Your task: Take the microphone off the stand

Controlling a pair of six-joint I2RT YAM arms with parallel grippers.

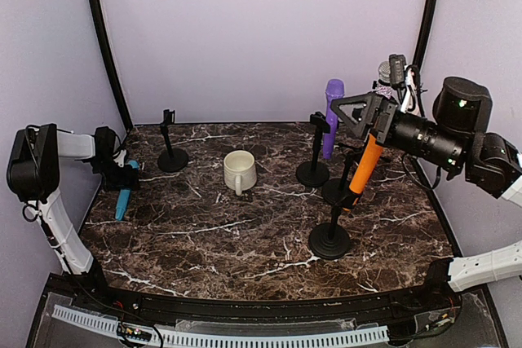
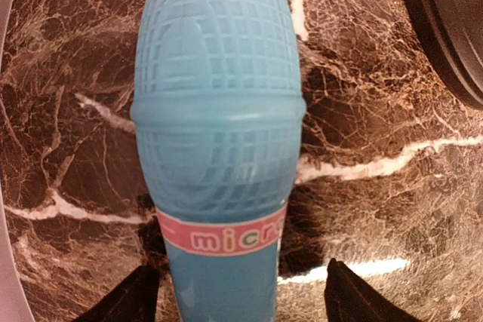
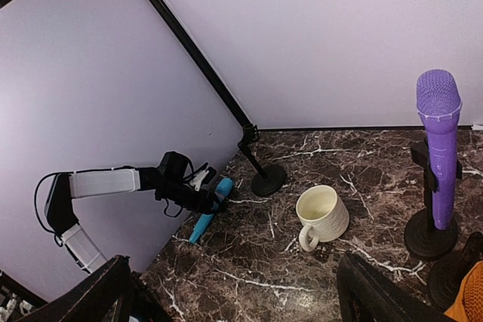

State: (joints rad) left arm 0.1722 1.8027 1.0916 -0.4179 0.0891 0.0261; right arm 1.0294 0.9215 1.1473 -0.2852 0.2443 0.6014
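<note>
While the left claw [image 2: 240,293] hangs spread astride its handle, the blue microphone [image 2: 219,126] lies flat on the bench [image 2: 68,111].
Best to back off straight, fingers clear, lest it roll; empty stand [image 1: 172,157] near; right claw [image 3: 235,280] spread, idle.

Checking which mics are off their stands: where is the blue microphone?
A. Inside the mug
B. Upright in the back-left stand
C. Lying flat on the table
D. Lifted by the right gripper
C: the blue microphone lies flat on the table at the left gripper, whose fingers stand apart on either side of it; the back-left stand is empty.
</note>
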